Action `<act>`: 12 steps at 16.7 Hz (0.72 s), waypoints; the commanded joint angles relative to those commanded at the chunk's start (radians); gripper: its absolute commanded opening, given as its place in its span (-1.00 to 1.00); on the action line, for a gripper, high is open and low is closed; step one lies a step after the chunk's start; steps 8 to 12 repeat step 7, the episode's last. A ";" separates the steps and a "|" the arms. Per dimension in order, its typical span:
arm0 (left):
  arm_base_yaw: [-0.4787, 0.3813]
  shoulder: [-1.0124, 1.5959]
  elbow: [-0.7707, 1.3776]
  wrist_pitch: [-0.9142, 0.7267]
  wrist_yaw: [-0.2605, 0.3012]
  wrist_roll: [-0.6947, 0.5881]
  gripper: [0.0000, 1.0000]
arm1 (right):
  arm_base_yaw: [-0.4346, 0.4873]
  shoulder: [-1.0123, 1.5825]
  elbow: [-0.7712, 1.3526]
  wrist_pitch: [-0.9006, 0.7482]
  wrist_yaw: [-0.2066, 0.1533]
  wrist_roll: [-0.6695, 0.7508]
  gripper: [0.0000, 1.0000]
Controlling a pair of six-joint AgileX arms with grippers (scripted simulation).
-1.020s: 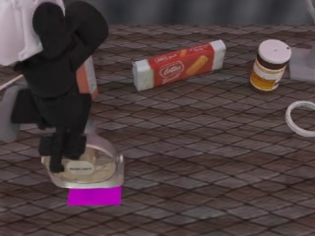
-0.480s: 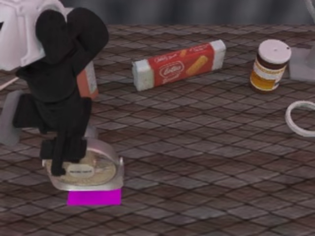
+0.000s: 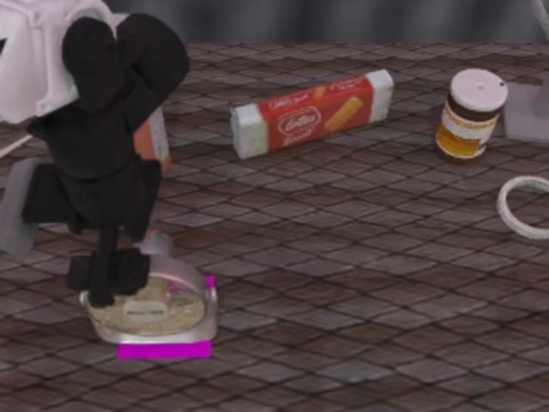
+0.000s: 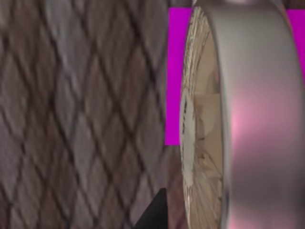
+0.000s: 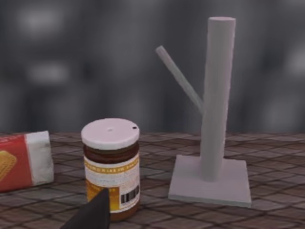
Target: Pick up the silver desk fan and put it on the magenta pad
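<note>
Top view: left gripper w/ jaws open has let go of the silver desk fan, upright w/ grille to the front over the magenta pad; right arm idling off-frame, jaws unreadable.

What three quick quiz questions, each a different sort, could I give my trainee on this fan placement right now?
1. True or false: the silver desk fan sits over the magenta pad, hiding most of it.
2. Which arm is at the fan? A) left B) right
3. Fill in: the jar near the top view's right edge has a ___ lid.

Key
1. True; only a thin magenta strip shows at the fan's near edge.
2. A; the left gripper is down on the fan, while the right gripper is off by the jar.
3. White.
</note>
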State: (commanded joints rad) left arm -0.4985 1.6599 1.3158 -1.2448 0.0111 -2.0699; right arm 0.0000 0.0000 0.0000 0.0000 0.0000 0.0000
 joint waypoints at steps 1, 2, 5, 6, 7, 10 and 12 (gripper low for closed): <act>0.000 0.000 0.000 0.000 0.000 0.000 0.96 | 0.000 0.000 0.000 0.000 0.000 0.000 1.00; 0.000 0.000 0.000 0.000 0.000 0.000 1.00 | 0.000 0.000 0.000 0.000 0.000 0.000 1.00; 0.000 0.000 0.000 0.000 0.000 0.000 1.00 | 0.000 0.000 0.000 0.000 0.000 0.000 1.00; 0.000 0.000 0.000 0.000 0.000 0.000 1.00 | 0.000 0.000 0.000 0.000 0.000 0.000 1.00; 0.000 0.000 0.000 0.000 0.000 0.000 1.00 | 0.000 0.000 0.000 0.000 0.000 0.000 1.00; 0.000 0.000 0.000 0.000 0.000 0.000 1.00 | 0.000 0.000 0.000 0.000 0.000 0.000 1.00; 0.000 0.000 0.000 0.000 0.000 0.000 1.00 | 0.000 0.000 0.000 0.000 0.000 0.000 1.00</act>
